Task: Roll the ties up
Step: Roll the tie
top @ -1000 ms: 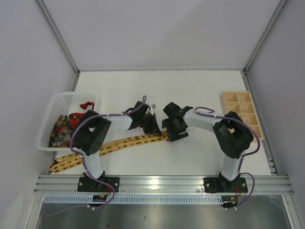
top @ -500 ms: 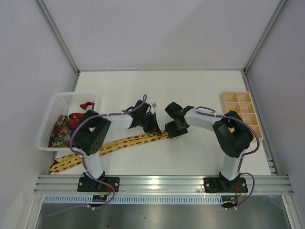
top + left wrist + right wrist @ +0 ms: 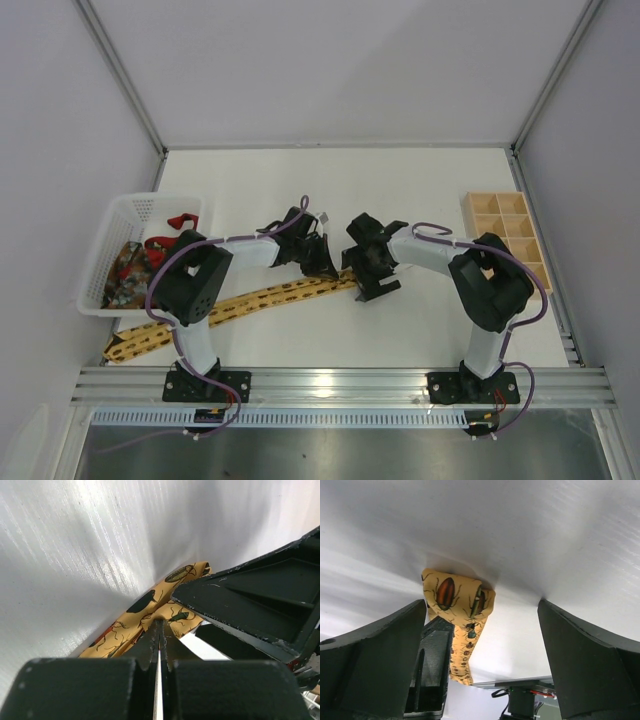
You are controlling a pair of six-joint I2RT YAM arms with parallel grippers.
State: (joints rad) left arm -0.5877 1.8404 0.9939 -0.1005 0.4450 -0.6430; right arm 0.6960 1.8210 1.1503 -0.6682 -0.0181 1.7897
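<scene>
My left gripper [image 3: 160, 626]: fingers pressed together, nipping the yellow-gold fabric necktie with small dark beetle marks [image 3: 142, 611] at its folded end.
My right gripper [image 3: 481, 605]: fingers spread wide over the table, holding nothing.
Tie and my hands: its doubled-over end lies between my right fingers, nearer the left one. My left gripper reaches that same end from the opposite side.
Tie's lie: a long band flat on the white table [image 3: 420, 190]. It runs from the near left corner, past my left arm's base, to the middle where both grippers meet.
Tie's look: the end is folded back on itself in a short flap, with larger orange-brown and green beetles on it and smaller dark ones along the band.
White plastic lattice basket [image 3: 125, 205]: at the left edge. It holds the plain red necktie [image 3: 172, 230] and the dark multicoloured patterned necktie [image 3: 125, 272], both bunched up.
Light wooden compartment tray [image 3: 500, 225]: at the right edge, well apart from the yellow-gold tie.
</scene>
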